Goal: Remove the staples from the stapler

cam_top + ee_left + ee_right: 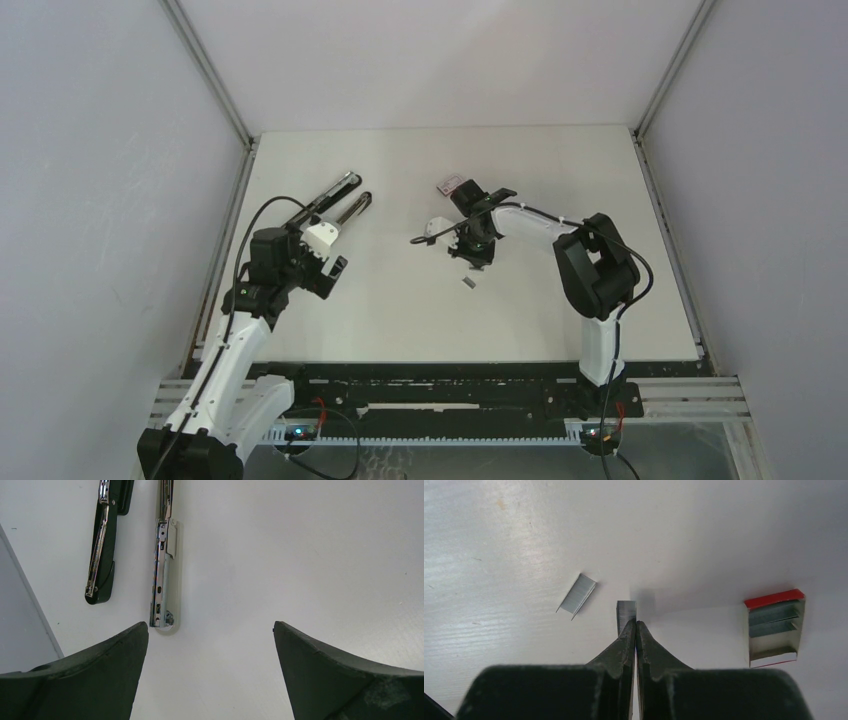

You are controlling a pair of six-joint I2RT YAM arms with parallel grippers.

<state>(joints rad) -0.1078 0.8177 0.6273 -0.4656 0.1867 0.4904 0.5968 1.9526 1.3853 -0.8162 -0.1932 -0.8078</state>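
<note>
Two staplers lie at the back left, side by side: a black one (105,545) and a pale one with a silver magazine rail (164,570). My left gripper (211,630) hangs open just short of the rail's near end, with bare table between its fingers; from above it (318,265) is just in front of the staplers. My right gripper (635,623) is shut at mid-table (468,255). One strip of staples (626,611) sits right at its tips; whether it is pinched or only touched I cannot tell. A second strip (576,594) lies loose to the left (468,283).
A small red-and-white box (774,627) holding more staple strips lies open behind and to the left of my right gripper, and shows from above behind that arm (450,183). White walls close in the table (560,320) on the left, back and right.
</note>
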